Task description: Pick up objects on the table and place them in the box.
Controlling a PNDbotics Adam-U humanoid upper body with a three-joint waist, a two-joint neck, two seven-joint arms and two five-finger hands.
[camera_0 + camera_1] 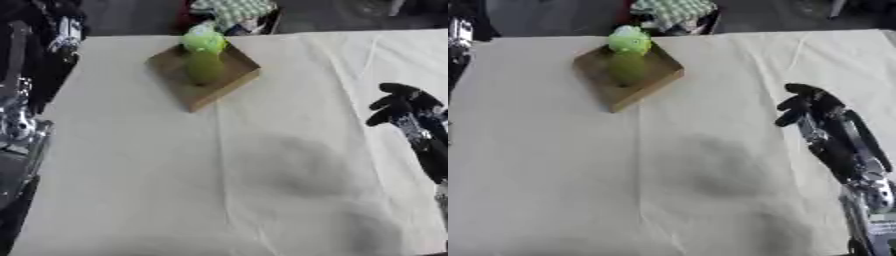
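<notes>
Box (203,76) sits on counter (219,190) near far edge, left of centre; two objects (203,55) inside. Right hand (811,107) over right edge.

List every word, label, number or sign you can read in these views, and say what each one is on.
None can be read.
The box shows no print on its brown walls.
The green objects in the box carry no legible label.
The table cloth is plain.
The right hand bears no readable mark.
</notes>
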